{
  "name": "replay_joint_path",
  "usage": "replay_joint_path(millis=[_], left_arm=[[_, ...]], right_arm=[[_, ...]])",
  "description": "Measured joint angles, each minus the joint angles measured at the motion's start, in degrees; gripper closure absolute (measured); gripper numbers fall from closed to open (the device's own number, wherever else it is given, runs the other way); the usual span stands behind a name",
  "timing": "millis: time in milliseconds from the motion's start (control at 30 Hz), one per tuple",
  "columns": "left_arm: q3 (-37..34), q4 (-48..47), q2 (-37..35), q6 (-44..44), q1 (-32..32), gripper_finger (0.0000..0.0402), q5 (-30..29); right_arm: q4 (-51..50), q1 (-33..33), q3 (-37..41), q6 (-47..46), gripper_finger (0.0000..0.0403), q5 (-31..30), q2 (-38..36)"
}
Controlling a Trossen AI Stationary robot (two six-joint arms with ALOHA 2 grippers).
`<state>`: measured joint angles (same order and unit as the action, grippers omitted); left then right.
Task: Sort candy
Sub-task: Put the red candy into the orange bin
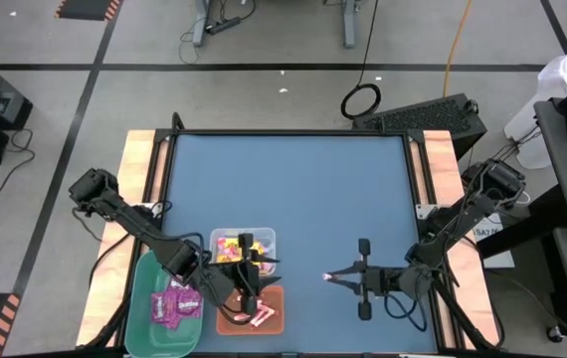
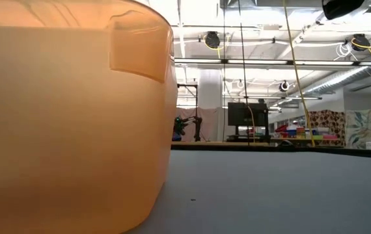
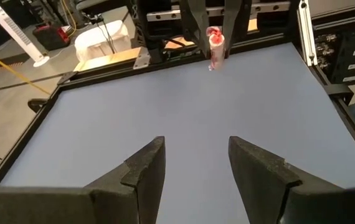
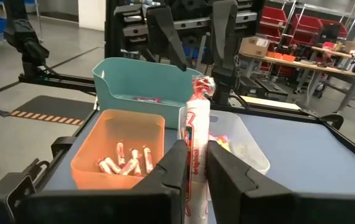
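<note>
So the right gripper [image 4: 195,163] is clamped on a pink-and-white stick [image 4: 196,130], held upright, probably headed for the orange bin [image 4: 118,146] just ahead where matching sticks lie. Left gripper [image 3: 193,165] hangs open and empty over that bin, possibly in the way.

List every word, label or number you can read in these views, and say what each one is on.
None can be read.
Stick wrapper held in the right tool: red print, too blurred to read.
Magenta packets in the green bin: too small to read.
Label by the right arm's base: too small to read.
</note>
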<state>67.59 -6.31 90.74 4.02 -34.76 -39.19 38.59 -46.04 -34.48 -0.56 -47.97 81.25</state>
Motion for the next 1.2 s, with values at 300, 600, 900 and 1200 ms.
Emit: replay_joint_path(millis=[300,600,900,1200], left_arm=[[0.0,-0.1,0.0,0.2,0.0,0.0219,3.6],[0.0,-0.1,0.0,0.2,0.0,0.0219,3.6],[0.0,-0.1,0.0,0.1,0.0,0.0219,3.6],[0.0,-0.2,0.0,0.1,0.0,0.0219,4.0]], right_arm=[[-0.7,0.0,0.0,0.0,0.0364,0.0,0.0],[-0.7,0.0,0.0,2.7,0.0364,0.0,0.0],[-0.7,0.0,0.0,18.6,0.0364,0.2,0.0],[-0.7,0.0,0.0,35.7,0.0364,0.0,0.0]])
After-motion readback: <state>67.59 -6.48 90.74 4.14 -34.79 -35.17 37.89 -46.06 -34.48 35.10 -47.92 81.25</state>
